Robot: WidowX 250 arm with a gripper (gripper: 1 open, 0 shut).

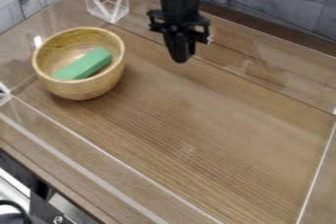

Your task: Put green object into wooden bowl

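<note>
- Your gripper (180,53) hung at upper centre, apart from the bowl; you could not tell its fingers' spread.
- The green object (85,63) lay inside the wooden bowl (81,83), left of frame.
- A low leftward sweep could have knocked the rim, tipping it.

Near the top centre of the frame, our dark arm reaches downward, our gripper (180,53) pointing at the table (197,115).

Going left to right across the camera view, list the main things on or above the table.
The wooden bowl with the green block lying in it, then the robot's gripper, hanging above the table's far part.
</note>
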